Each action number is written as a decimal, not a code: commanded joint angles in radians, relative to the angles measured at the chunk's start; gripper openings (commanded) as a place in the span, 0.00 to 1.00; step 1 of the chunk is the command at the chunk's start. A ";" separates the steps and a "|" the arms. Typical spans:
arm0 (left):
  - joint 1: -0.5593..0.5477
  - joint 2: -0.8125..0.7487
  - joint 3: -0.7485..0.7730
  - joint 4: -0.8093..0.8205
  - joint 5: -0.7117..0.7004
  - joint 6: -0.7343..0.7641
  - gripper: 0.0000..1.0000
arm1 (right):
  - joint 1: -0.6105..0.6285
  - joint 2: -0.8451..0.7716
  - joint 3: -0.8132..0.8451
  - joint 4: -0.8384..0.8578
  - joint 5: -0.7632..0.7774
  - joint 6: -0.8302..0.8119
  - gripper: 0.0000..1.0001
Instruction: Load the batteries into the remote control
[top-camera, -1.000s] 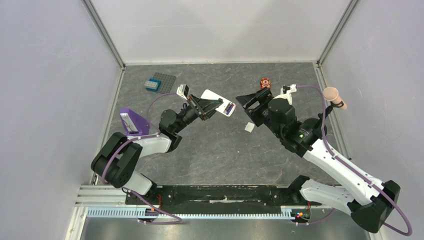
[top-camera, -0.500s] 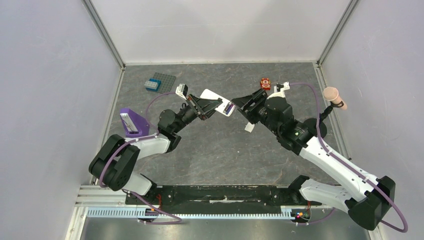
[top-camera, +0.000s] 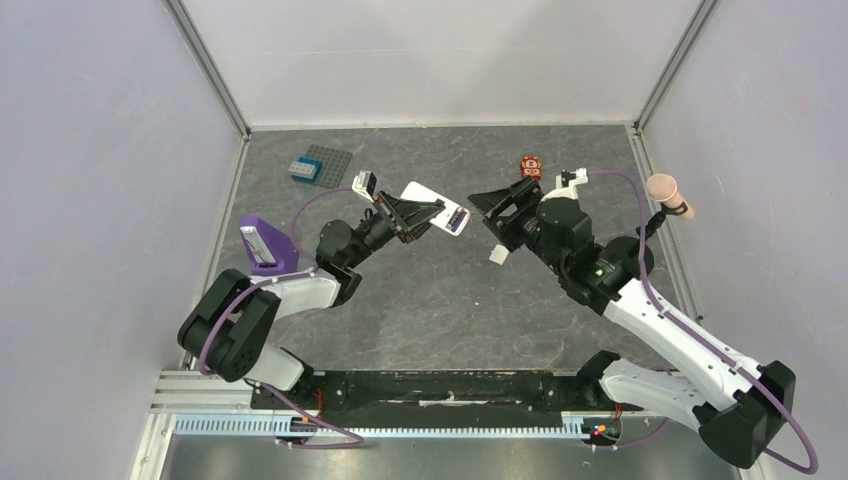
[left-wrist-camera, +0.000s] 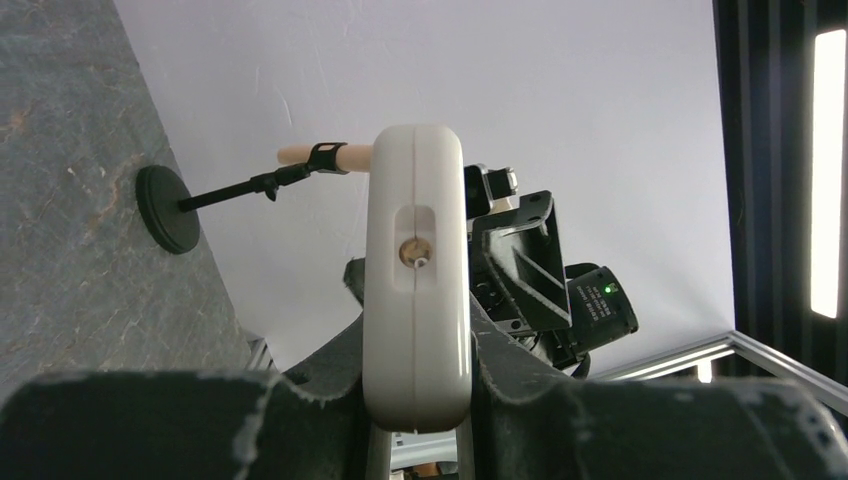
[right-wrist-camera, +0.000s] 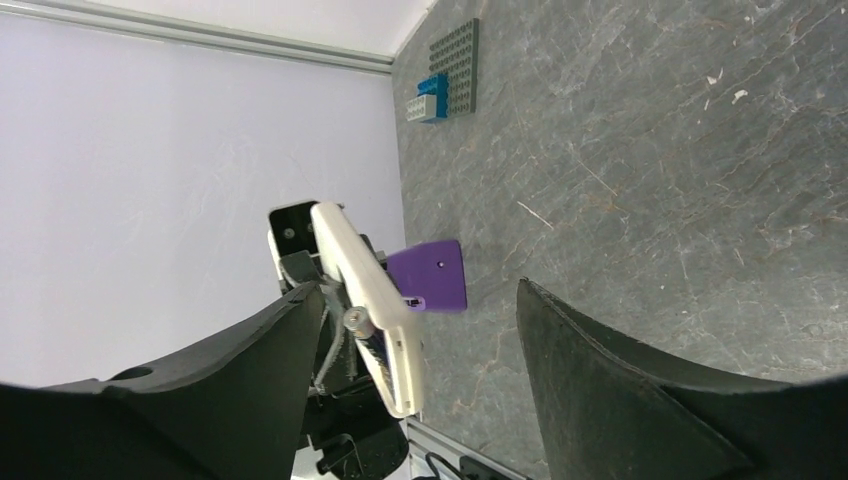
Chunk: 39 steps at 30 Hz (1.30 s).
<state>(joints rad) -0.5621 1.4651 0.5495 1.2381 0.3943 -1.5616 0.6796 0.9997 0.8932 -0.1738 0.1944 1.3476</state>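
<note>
White rectangular remote control (top-camera: 422, 190) sits clamped in my left gripper (top-camera: 432, 210); my wide-open, empty right gripper (top-camera: 483, 208) pushing in could lever it loose.

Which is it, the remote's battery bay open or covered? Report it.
Open. From above, the remote, clamped in the left gripper, shows an uncovered bay with a bluish battery lying in it.

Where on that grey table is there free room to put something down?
Widest: the table between black rail and white piece. Also the far strip between brick plate and red toy. Crowded centre: left gripper, remote control, right gripper.
</note>
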 joint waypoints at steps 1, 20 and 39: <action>0.002 -0.022 -0.009 0.033 -0.015 0.003 0.02 | -0.009 -0.015 0.012 0.052 0.012 -0.006 0.74; 0.002 -0.012 0.005 0.057 -0.014 -0.021 0.02 | -0.011 0.064 0.011 0.085 -0.133 -0.047 0.61; 0.002 0.013 -0.005 0.083 -0.017 -0.041 0.02 | -0.021 0.045 -0.022 0.216 -0.161 -0.040 0.79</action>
<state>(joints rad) -0.5621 1.4788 0.5385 1.2530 0.3943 -1.5848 0.6697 1.0634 0.8585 -0.0238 0.0296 1.3159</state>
